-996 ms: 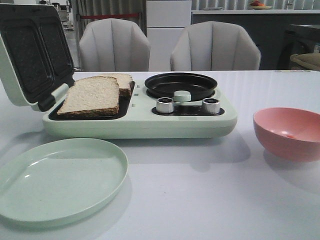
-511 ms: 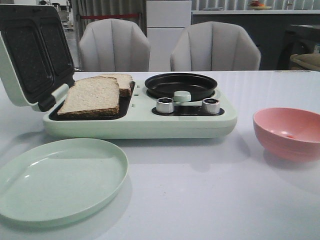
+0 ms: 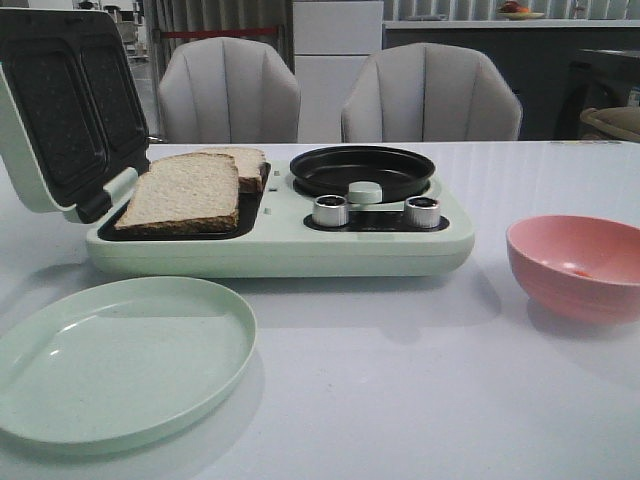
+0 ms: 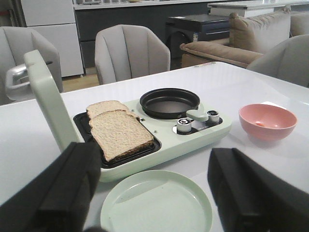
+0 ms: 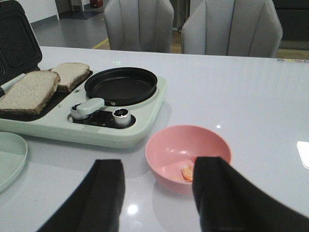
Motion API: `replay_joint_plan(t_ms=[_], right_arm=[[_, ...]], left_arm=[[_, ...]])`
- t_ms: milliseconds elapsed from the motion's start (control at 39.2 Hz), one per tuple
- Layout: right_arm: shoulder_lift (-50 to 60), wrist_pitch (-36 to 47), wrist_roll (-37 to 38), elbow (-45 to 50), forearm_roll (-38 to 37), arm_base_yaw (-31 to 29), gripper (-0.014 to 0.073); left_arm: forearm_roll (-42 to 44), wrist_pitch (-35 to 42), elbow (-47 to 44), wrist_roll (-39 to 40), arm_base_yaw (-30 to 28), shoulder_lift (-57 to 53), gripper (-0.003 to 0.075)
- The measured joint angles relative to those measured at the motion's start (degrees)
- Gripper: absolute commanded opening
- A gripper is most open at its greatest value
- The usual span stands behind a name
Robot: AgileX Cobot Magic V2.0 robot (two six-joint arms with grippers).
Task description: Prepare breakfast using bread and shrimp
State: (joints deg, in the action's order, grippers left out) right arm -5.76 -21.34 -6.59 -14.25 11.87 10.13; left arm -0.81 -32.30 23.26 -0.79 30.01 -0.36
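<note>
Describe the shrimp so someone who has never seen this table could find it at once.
Start at the mint green breakfast maker; to its right stands a pink bowl. The shrimp lies inside on the bottom: a tiny pale piece with an orange-red end, the only thing in that bowl.

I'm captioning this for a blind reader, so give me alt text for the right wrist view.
The open right gripper hangs over a pink bowl holding a small shrimp on a white table. Beyond it, a mint breakfast maker carries two bread slices and an empty black pan.
</note>
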Motion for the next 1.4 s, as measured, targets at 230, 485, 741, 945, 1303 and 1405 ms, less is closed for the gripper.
replay_joint_plan(t_ms=[230,485,741,945,1303,1405], right_arm=[[0.0,-0.1,0.0,0.9,0.0,0.0,0.0435],[0.0,-0.1,0.0,0.9,0.0,0.0,0.0435],[0.0,-0.1,0.0,0.9,0.0,0.0,0.0435],[0.0,-0.1,0.0,0.9,0.0,0.0,0.0435],[0.0,-0.1,0.0,0.9,0.0,0.0,0.0435],[0.0,-0.1,0.0,0.9,0.0,0.0,0.0435]], left_arm=[[-1.3,0.3,3.7,0.0,0.0,3.9,0.0532],[-1.6,3.1,15.3,2.6,0.0,23.0,0.0532],[-0.9,5.4,29.3,4.5,-2.1,43.7,0.0532],[-4.3,5.8,38.7,8.3,-12.1,56.0,0.0532],[-22.2,-4.1,51.8,1.9,-31.5,73.6,0.0532],[-33.5,-7.6,54.1,-7.5,-36.0,78.1,0.0532]])
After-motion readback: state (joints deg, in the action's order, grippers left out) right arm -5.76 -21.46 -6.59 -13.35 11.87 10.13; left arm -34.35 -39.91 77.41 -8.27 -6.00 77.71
